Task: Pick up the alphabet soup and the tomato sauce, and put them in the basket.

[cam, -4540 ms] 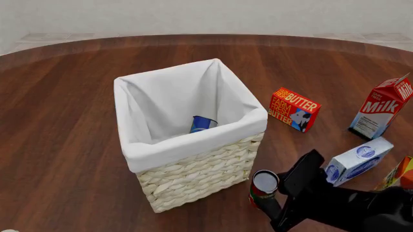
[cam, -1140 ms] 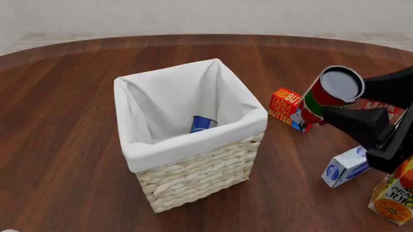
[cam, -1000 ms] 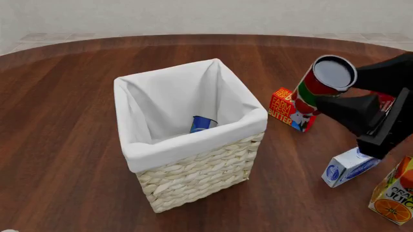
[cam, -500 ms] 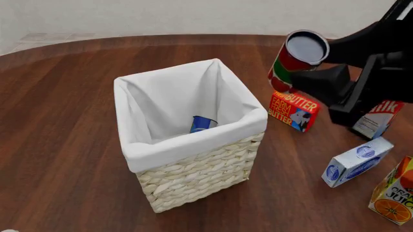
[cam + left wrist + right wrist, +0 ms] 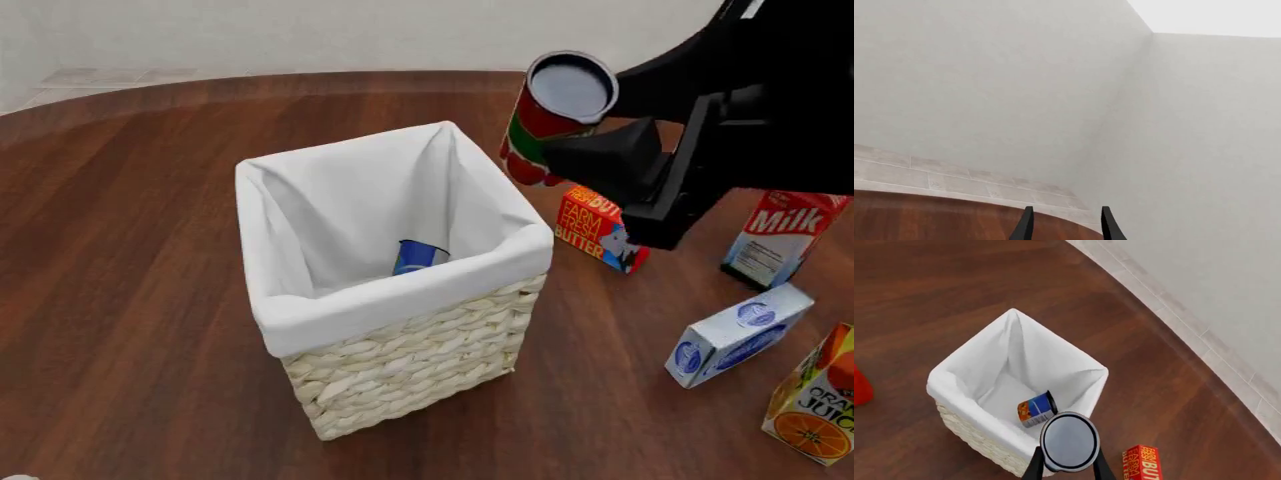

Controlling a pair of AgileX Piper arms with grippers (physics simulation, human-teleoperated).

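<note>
Cans number two: alphabet soup (image 5: 419, 256) lies inside the one basket (image 5: 400, 370) mid-desk, while the right gripper (image 5: 567, 130) clenches the tomato sauce (image 5: 554, 115) aloft beside the basket's right rim. Left gripper (image 5: 1064, 227) hangs parted, empty.

Right tool (image 5: 587, 125): matte black throughout, built of blocky, angular housings with a wedge-shaped body. Its two fingers (image 5: 1033, 467) are thin, black, tapering blades. Left tool (image 5: 1065, 227): two slim black prongs of like form.
</note>
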